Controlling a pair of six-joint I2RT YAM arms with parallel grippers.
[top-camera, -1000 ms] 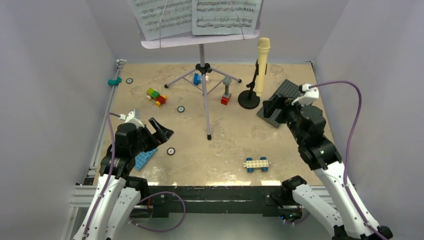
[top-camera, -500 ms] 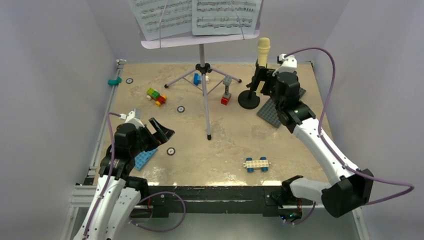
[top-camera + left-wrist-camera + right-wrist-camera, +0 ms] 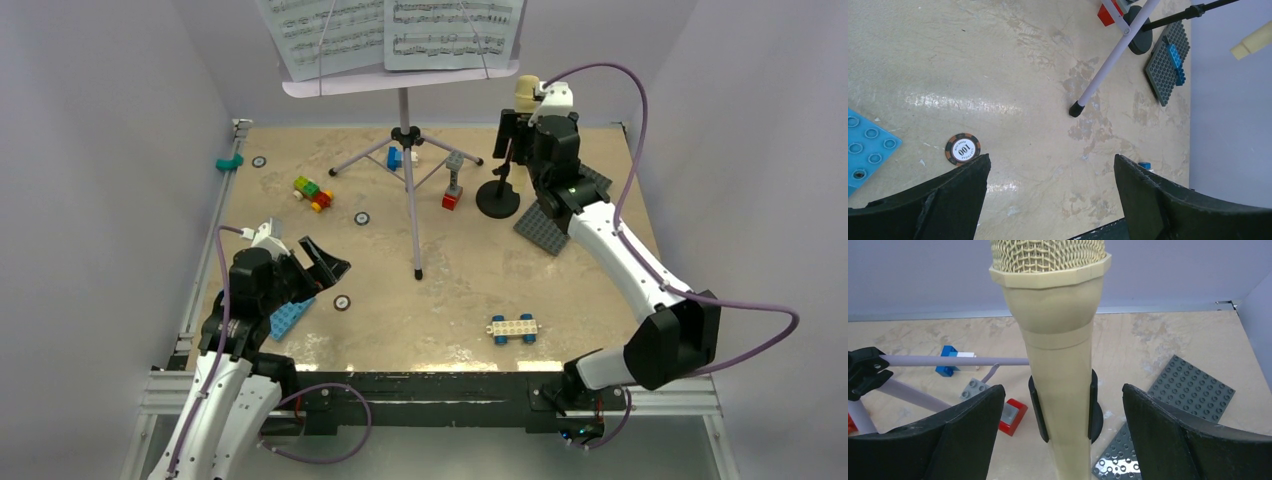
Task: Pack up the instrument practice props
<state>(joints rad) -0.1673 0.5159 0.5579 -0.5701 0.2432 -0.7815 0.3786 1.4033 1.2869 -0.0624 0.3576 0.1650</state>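
The lilac music stand (image 3: 404,115) rises at top centre of the overhead view with white sheet-music pages (image 3: 340,35) on its ledge. Its tripod legs spread over the tan table (image 3: 450,285) among loose toy bricks (image 3: 313,193). Just right of it the cream-yellow microphone (image 3: 525,92) stands upright in the clip of the black mic stand (image 3: 497,200). The stand's round base sits beside a grey baseplate (image 3: 545,228), close to a red and grey brick tower (image 3: 453,185). In the right wrist view one lilac leg runs across the left of the frame, near the microphone's left side. The right gripper (image 3: 520,130) is spread wide, with a finger (image 3: 968,435) on each side of the microphone body and clear gaps between, so it grips nothing. At lower left the left gripper (image 3: 320,262) hangs wide apart and empty above the table, near a poker chip (image 3: 963,149) and a blue baseplate (image 3: 290,318).
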